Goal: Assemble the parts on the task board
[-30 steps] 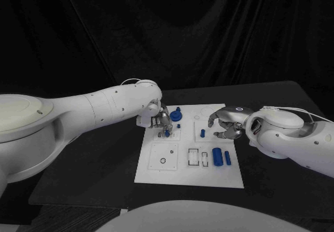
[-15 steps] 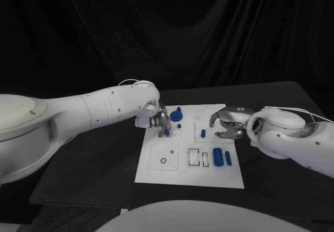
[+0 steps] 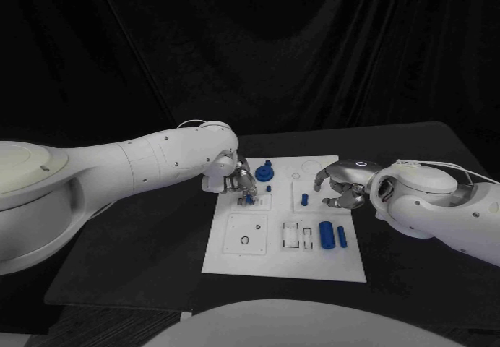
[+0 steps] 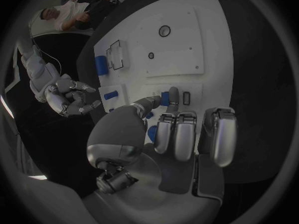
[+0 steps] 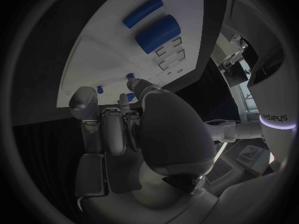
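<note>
The left hand [image 3: 238, 182] hangs over the far left part of the white task board [image 3: 261, 266], fingers pointing down at the plate. In the left wrist view, the thumb and one finger [image 4: 173, 98] meet around a small blue part [image 4: 165, 98] just above a small recess in the board, so this hand pinches the piece; the remaining fingers [image 4: 185, 134] are curled in side by side.

Just to its right, near the board's far edge, stands a blue round part [image 3: 264, 173] with a short stem on top. A small blue peg [image 3: 268, 189] stands close beside it, nearer the robot. Nearer still, on the board's left half, lies a square panel with a small dark ring [image 3: 244, 240], and next to it two narrow rectangular slots [image 3: 296, 236].

Further right, a short blue pin [image 3: 304, 199] sits upright in front of the right hand. Two blue cylinders lie side by side on the board's right part: a thick cylinder [image 3: 326, 235] and a thin cylinder [image 3: 341, 236], well apart from either hand.

The right hand [image 3: 341, 186] hovers over the board's far right edge, fingers bent inward. The right wrist view shows its fingers [image 5: 115, 127] curled close together, apparently with nothing between them, though the palm hides part of the grip.
</note>
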Robot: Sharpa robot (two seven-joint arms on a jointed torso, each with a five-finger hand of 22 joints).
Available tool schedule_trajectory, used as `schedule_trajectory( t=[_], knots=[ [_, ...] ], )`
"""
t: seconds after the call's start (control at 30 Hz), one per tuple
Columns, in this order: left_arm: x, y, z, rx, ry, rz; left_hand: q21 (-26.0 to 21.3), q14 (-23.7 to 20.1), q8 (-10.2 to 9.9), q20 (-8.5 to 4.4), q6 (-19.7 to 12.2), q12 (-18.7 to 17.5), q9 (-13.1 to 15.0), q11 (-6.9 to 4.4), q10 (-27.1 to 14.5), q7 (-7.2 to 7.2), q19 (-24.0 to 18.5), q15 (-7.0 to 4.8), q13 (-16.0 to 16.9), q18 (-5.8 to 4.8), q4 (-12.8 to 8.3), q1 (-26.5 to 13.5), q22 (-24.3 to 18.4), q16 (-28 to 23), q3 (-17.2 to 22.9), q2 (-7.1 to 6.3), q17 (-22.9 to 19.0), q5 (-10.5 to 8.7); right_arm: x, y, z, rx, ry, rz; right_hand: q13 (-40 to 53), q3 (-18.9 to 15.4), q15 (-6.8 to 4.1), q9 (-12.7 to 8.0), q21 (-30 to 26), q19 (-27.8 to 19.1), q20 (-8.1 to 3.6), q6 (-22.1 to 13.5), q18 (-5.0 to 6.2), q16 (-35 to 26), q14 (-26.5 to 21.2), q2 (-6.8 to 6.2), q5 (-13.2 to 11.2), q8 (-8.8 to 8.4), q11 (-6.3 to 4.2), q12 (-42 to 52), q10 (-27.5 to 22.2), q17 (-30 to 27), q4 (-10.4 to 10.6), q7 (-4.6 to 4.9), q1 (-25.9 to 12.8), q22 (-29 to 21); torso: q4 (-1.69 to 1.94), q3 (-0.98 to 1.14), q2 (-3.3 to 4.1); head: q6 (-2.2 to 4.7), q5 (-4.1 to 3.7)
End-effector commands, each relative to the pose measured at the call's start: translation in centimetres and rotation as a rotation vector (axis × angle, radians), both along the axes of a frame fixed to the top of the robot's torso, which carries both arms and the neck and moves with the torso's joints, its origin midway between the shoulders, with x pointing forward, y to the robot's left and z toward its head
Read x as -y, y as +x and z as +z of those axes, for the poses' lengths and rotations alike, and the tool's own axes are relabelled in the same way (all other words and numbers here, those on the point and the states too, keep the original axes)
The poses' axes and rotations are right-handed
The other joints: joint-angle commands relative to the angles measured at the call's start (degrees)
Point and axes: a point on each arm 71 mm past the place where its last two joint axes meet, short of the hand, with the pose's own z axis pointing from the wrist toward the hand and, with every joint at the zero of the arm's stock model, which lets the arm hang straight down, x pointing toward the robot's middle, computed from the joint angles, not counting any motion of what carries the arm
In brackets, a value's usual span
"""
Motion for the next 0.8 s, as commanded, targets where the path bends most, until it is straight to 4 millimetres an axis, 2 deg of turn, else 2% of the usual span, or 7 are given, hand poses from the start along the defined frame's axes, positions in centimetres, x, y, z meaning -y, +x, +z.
schedule_trajectory(
  t=[0.03, 0.53, 0.8],
  knots=[
    [0.33, -0.29, -0.04, -0.051, -0.038, 0.022, 0.01, 6.05, 0.28, -0.27, 2.63, 0.8, 3.7, -0.48, 6.19, -2.47, 2.83, -0.1, 15.18, 0.52, -3.1, 3.48, 14.18, 0.59, 8.29, 1.74, 15.15, 5.71, 0.16, 0.0, -0.19, -0.006, -0.015, -0.016, 11.31, 1.56, 0.3, -0.66, -1.41, -0.33, -0.08, 0.46, 0.03, -0.56, 2.27, 0.14, 0.88, 1.25, 0.68, -0.74, -0.49, 10.98, -0.18, -0.05, 0.76, 6.72, 0.01, -0.05, 0.01, 0.0, -0.01],
    [0.33, -0.16, -0.09, -0.068, -0.039, 0.031, 0.01, 6.05, 0.28, -0.29, 2.68, 0.8, 3.73, -0.5, 6.19, -2.49, 2.83, -0.12, 15.18, 0.52, -3.17, 3.51, 14.18, 0.59, 8.33, 1.69, 15.15, 5.81, 0.18, -0.02, -0.23, -0.008, -0.016, -0.017, 11.31, 1.56, 0.3, -0.66, -1.41, -0.33, -0.08, 0.46, 0.03, -0.56, 2.27, 0.14, 0.88, 1.25, 0.68, -0.74, -0.49, 10.98, -0.18, -0.05, 0.76, 6.72, -0.03, -0.03, 0.04, 0.0, -0.12],
    [0.13, 0.1, -0.1, -0.064, -0.034, 0.043, -0.16, 6.05, 0.25, -0.31, 2.68, 0.8, 3.75, -0.5, 6.19, -2.49, 2.72, -0.13, 15.18, 0.56, -3.2, 3.53, 14.12, 0.59, 8.37, 1.69, 15.15, 5.86, 0.18, -0.05, -0.25, -0.008, -0.016, -0.017, 11.28, 1.61, 0.32, -0.69, -1.57, -0.42, -0.06, 0.47, 0.05, -0.59, 2.24, 0.13, 0.88, 1.28, 0.71, -0.76, -0.55, 10.95, -0.21, -0.03, 0.73, 6.68, -0.06, -0.09, 0.07, 0.0, -0.09]
  ],
)
